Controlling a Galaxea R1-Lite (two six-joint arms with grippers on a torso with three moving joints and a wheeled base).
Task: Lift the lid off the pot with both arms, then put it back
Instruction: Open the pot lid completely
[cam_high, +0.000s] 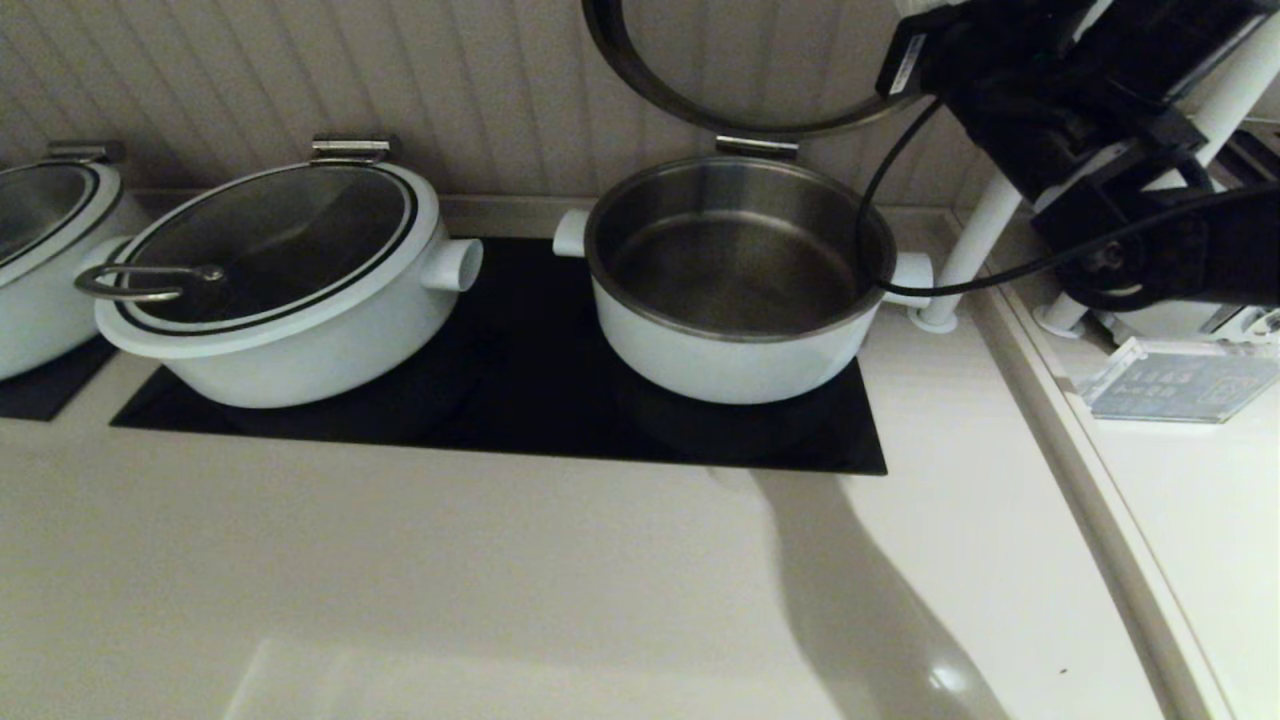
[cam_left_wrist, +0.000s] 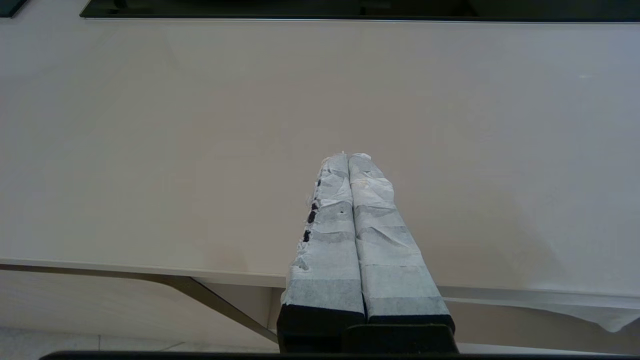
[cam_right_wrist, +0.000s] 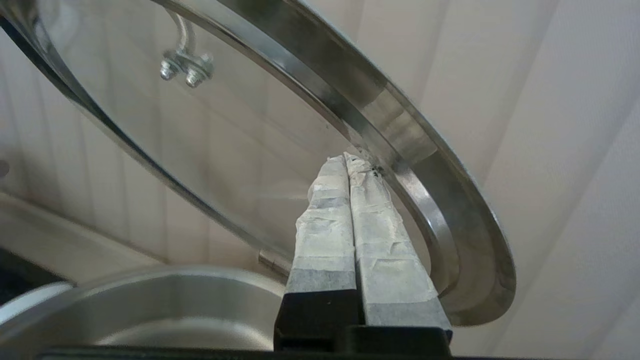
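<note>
Bare pale countertop (cam_high: 500, 580) fills the near part of the head view, wide open, running back to the front edge of a black cooktop (cam_high: 520, 400). The pot (cam_high: 735, 290) sits on the right half of that cooktop, uncovered, steel lining showing, white outside, a stubby white handle on each side. The lid (cam_high: 700, 95) is raised behind and above it, tilted up toward the ribbed back wall (cam_high: 500, 90), its lower edge at a steel hinge bracket (cam_high: 757, 145) on the pot's back rim; glass centre, dark steel rim ring, handle bolts visible through the glass in the right wrist view. Right gripper (cam_right_wrist: 350, 160) is up at the lid's inner rim, its cloth-wrapped fingers (cam_right_wrist: 325, 225) pressed together, tips touching the steel ring. Right arm (cam_high: 1080, 120) is bulky, top right, black cable (cam_high: 900, 180) looping down past the pot's right handle. Left gripper (cam_left_wrist: 348, 157) hovers over bare countertop in front of the cooktop, fingers pressed together, holding nothing. A wider white pot (cam_high: 290, 290) with its lid on stands left of the pot, well apart; another at the far left edge. Counter's right edge meets a white ledge with a clear plastic stand (cam_high: 1180, 380).
</note>
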